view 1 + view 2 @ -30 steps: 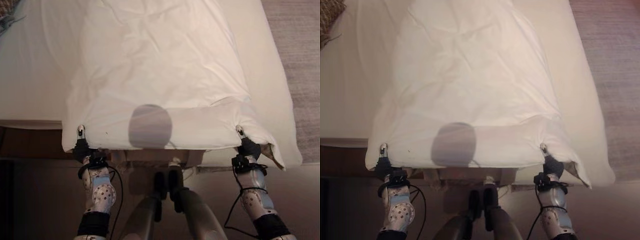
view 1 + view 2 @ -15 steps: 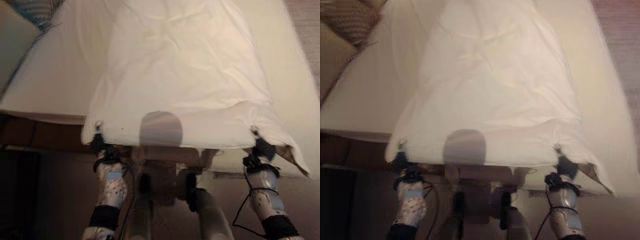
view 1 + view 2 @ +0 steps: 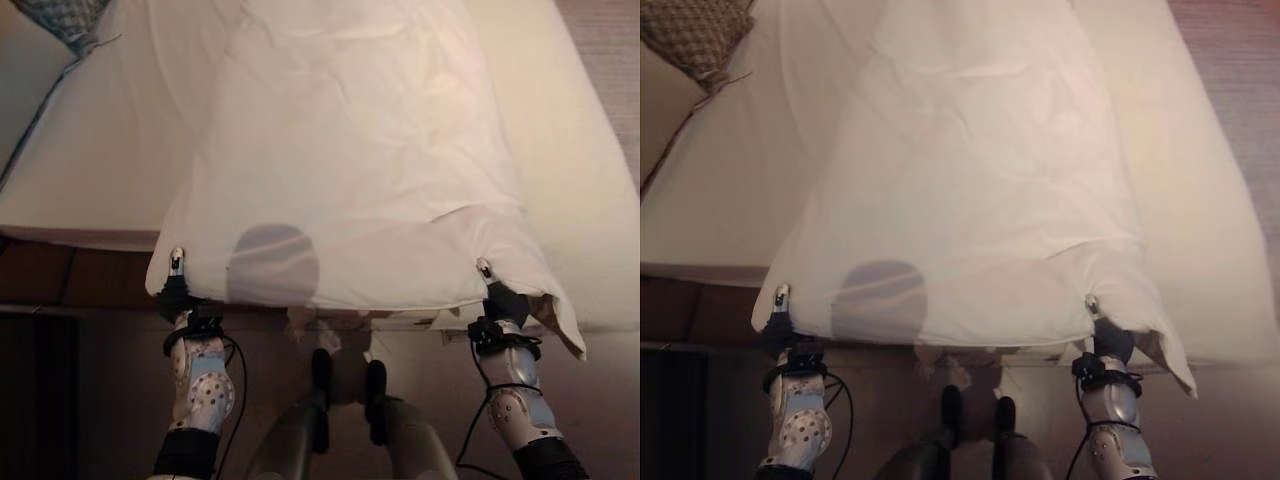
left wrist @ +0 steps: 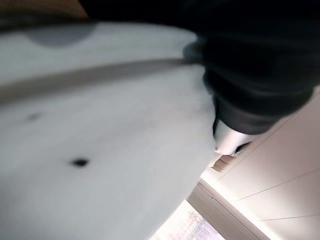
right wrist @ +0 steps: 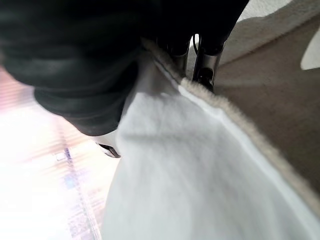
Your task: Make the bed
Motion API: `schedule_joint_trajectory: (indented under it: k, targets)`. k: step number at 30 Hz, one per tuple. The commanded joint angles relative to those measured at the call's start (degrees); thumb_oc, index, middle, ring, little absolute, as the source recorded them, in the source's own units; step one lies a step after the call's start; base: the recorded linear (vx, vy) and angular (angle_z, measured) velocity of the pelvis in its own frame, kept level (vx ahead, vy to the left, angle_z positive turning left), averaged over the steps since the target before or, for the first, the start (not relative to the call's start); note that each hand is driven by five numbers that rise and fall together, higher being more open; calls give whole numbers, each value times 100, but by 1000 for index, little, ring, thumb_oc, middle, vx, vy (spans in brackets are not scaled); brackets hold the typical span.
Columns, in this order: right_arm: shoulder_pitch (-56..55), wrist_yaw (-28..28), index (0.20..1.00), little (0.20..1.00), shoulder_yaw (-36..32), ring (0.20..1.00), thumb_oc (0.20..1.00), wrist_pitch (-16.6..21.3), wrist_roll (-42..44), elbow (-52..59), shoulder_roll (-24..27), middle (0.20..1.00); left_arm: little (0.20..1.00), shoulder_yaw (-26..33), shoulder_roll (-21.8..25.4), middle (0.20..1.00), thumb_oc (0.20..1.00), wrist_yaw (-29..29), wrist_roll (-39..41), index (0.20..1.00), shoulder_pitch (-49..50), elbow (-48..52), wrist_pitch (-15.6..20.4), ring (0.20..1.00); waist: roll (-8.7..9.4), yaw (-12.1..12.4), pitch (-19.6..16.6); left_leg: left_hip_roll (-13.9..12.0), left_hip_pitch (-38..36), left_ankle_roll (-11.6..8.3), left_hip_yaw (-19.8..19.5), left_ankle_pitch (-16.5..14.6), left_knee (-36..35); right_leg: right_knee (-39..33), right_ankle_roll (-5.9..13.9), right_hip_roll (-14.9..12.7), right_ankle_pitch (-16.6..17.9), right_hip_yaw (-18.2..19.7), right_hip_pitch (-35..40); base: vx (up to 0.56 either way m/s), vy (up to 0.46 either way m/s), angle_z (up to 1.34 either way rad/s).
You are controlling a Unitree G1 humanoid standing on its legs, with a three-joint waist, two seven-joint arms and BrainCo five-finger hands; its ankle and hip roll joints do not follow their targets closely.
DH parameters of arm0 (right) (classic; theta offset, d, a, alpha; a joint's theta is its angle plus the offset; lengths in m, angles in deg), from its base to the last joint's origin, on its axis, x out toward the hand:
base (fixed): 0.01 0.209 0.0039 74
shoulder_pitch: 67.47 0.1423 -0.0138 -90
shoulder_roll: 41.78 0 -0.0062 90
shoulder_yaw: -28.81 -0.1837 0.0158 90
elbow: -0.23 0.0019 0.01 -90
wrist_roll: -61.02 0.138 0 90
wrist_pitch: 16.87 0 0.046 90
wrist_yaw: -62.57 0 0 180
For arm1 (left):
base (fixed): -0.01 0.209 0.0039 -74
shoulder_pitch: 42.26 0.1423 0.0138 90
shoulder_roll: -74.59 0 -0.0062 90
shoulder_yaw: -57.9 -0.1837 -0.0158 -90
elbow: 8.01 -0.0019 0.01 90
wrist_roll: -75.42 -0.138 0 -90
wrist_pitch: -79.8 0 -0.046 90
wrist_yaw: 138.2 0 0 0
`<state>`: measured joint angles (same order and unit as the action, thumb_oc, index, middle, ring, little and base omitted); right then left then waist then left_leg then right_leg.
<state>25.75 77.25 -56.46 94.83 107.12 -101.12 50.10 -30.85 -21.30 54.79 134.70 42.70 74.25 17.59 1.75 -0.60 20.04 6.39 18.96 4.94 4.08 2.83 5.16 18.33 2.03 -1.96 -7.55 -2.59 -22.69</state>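
gripping the white duvet [image 3: 350, 180] — left hand [image 3: 176, 292] and right hand [image 3: 499, 300] pinch its near corners.

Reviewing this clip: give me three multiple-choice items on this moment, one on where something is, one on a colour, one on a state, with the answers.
1. Where does the patterned cushion lie?
A. at the bed's far left corner
B. on the floor by the robot
C. in the middle of the blanket

2. What colour is the blanket?
A. navy
B. white
C. red

3. How is the blanket's near edge held?
A. by one hand
B. by no hand
C. by a hand at each corner

Answers:
1 A, it shows at the top left beside the mattress.
2 B, the cloth is white on top.
3 C, the left hand and the right hand each pinch a corner.
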Motion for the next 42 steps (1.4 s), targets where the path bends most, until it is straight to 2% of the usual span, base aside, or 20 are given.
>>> schedule_joint_trajectory:
  k: [1,4,6,9,10,11,13,15,16,17,20,23,27,28,31,32,33,34,37,42]
  targets:
    - [107,-127,200,200,-85,200,200,313,-115,308,148,200,200,334,192,200,200,-139,-404,200,1,645,281,200,0,55,-181,260,-36,-472,-130,-371,266,-853,132,449,708,-60,237,-8,-61,-5]
    - [65,-111,200,200,-230,200,200,305,-143,294,312,200,200,277,26,200,200,-253,-276,200,68,666,254,200,-157,10,-144,222,198,-572,102,-468,833,-825,106,358,661,-156,296,5,-64,-7]
    - [54,-38,200,200,-379,200,200,357,-152,295,389,200,200,188,-81,200,200,-282,-170,200,66,612,268,200,-269,14,-29,245,353,-981,62,-195,1375,-683,49,284,558,-226,345,20,-49,14]
    - [98,7,200,200,-425,200,200,391,-127,253,396,200,200,189,-127,200,200,-264,-146,200,62,593,253,200,-231,-15,-68,85,409,-901,31,-305,1365,-695,71,176,584,-215,342,30,9,12]
    - [176,16,200,200,-408,200,200,416,-108,211,371,200,200,252,-108,200,200,-215,-189,200,83,649,262,200,-85,58,-123,-233,470,-715,-437,-499,1274,-705,104,76,569,-19,310,39,32,4]
    - [178,16,200,200,-408,200,200,416,-107,210,369,200,200,253,-107,200,200,-214,-190,200,82,650,261,200,-82,54,-141,-230,491,-715,-439,-483,1265,-709,104,73,579,-20,288,66,85,1]
    - [238,77,200,200,-383,200,200,478,-96,150,356,200,200,356,-34,200,200,-110,-279,200,54,756,370,200,46,120,-168,-848,532,-716,-1189,-117,804,-579,123,-74,526,189,124,37,103,-11]
    - [241,77,200,200,-382,200,200,479,-95,149,356,200,200,358,-34,200,200,-107,-282,200,53,758,370,200,47,108,-190,-844,553,-719,-1199,-90,782,-583,122,-79,537,180,98,27,186,-12]
    - [296,168,200,200,-400,200,200,523,-93,59,348,200,200,367,26,200,200,-37,-329,200,6,765,452,200,-35,169,-187,-1539,437,-877,-1401,495,-29,-388,224,-196,403,245,-3,70,501,-7]
    - [315,217,200,200,-424,200,200,541,-136,48,342,200,200,362,57,200,200,-7,-372,200,-22,740,458,200,-103,180,-193,-1686,335,-999,-1250,688,-382,-330,310,-320,368,204,2,66,500,5]
    - [422,240,200,200,-315,200,200,511,-204,47,293,200,200,280,100,200,200,-55,-342,200,-101,660,526,200,-152,218,-204,-1597,251,-1049,-1207,454,-326,-314,465,-500,503,173,-37,1,473,21]
    - [460,350,200,200,-400,200,200,490,-335,163,144,200,200,78,281,200,200,-17,-424,200,-313,628,488,200,-6,218,-46,-747,868,-919,-902,-359,1168,-1067,785,-1407,1314,111,332,-5,645,15]
    - [493,250,200,200,-308,200,200,445,-330,158,22,200,200,28,361,200,200,-191,-397,200,-166,631,451,200,2,230,-140,-377,830,-588,-621,-869,1629,-1626,816,-1865,2138,-175,607,141,630,34]
    - [461,192,200,200,-250,200,200,436,-336,175,-56,200,200,74,431,200,200,-209,-518,200,-15,683,398,200,17,277,-184,-344,747,-538,-489,-907,1636,-1734,796,-1861,2225,-461,666,114,362,-43]
    - [358,85,200,200,-190,200,200,364,-344,162,-23,200,200,101,450,200,200,-248,-508,200,24,702,379,200,45,214,-273,-203,573,-461,-447,-843,1383,-1495,640,-1543,1715,-400,637,113,433,-34]
    - [214,-34,200,200,-186,200,200,332,-304,121,44,200,200,114,381,200,200,-232,-534,200,13,683,294,200,93,134,-279,52,246,-479,-377,-687,871,-1208,392,-529,1035,-209,343,68,329,1]
    - [215,-34,200,200,-186,200,200,333,-303,120,44,200,200,115,381,200,200,-232,-534,200,13,683,294,200,99,133,-287,58,250,-479,-375,-670,854,-1203,393,-535,1037,-205,328,120,440,-14]
    - [102,-94,200,200,-171,200,200,363,-234,131,48,200,200,112,340,200,200,-181,-612,200,39,656,226,200,146,46,-278,216,4,-509,-400,-600,557,-977,316,11,888,1,194,51,111,-36]
    - [-26,-138,200,200,-175,200,200,358,-205,175,96,200,200,27,302,200,200,-122,-751,200,36,630,171,200,183,-43,-204,435,-236,-576,-425,-546,386,-890,254,449,882,-27,74,77,88,-4]
    - [-143,-149,200,200,-214,200,200,339,-237,271,243,200,200,-34,76,200,200,-238,-575,200,119,622,197,200,-9,-40,-198,408,-6,-564,-185,-656,928,-939,185,256,890,-93,125,16,-8,3]
